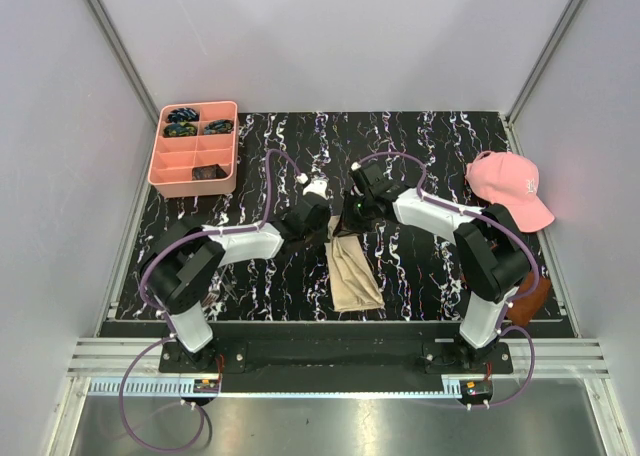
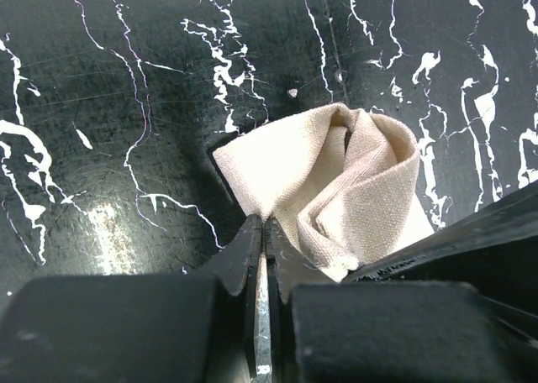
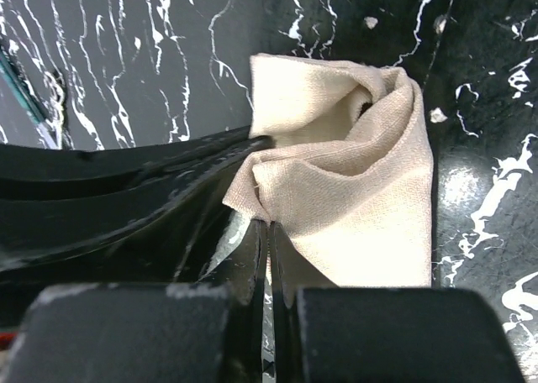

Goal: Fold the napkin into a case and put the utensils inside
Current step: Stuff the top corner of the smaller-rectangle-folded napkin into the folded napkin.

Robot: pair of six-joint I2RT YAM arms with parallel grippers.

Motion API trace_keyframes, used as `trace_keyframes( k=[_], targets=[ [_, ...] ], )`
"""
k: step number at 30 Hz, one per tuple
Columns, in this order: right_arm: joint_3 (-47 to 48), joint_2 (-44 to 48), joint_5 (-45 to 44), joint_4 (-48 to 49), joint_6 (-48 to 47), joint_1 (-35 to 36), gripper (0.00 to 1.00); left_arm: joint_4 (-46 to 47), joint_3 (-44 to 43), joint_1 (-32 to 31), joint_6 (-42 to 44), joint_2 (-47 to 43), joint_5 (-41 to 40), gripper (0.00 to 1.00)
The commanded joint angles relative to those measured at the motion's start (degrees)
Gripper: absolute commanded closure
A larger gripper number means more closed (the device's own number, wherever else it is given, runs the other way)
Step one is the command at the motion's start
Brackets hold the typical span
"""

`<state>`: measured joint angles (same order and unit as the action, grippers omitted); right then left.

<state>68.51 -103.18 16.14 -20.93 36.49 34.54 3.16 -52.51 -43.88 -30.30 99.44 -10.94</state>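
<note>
The left tool is clenched on the far end of the napkin, a narrow folded strip lying at the middle of the tabletop near the front edge. Just beside it, the right tool pinches the same end.

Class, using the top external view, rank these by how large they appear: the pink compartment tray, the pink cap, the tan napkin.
1. pink compartment tray: clearly the largest.
2 and 3. pink cap and tan napkin: these look similar in size. The napkin's far end is covered, so I leave them unranked.
</note>
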Motion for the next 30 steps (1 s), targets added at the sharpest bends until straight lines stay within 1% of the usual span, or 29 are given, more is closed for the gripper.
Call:
trace_keyframes(
  k=[1,9,11,12,15,19,24,30],
  targets=[
    [-0.13,-0.18,1.52,-0.25,-1.68,-0.09,1.0,2.46,-0.49,0.02,-1.16,-3.9,-1.37,0.97],
    [0.83,-2.64,2.05,-0.69,-2.39,-0.09,1.0,0.54,-1.54,0.02,-1.16,-4.26,-0.31,0.97],
    [1.01,-2.82,1.7,-0.78,-2.39,-0.09,1.0,0.1,-1.98,0.02,-1.34,-3.81,-0.49,0.93],
    [1.01,-2.82,1.44,-0.78,-1.95,-0.18,1.0,-0.08,-2.24,0.02,-0.9,-3.38,-0.66,0.89],
    [0.4,-1.51,-0.14,-1.04,-1.25,-0.09,1.0,-1.39,-3.38,0.11,-0.46,-2.06,-1.89,0.85],
    [-0.83,2.09,-2.78,-0.96,0.07,-0.09,1.0,-1.4,-3.56,0.11,-0.63,-0.56,-1.98,0.83],
    [-1.45,4.91,-2.96,-1.13,1.3,-0.35,1.0,0.09,-2.86,0.11,-0.72,-1.26,-1.81,0.74],
    [-1.01,4.65,-2.17,-1.13,1.74,-0.36,1.0,0.45,-4.26,-0.15,0.69,-0.48,-1.98,0.72]
  ],
)
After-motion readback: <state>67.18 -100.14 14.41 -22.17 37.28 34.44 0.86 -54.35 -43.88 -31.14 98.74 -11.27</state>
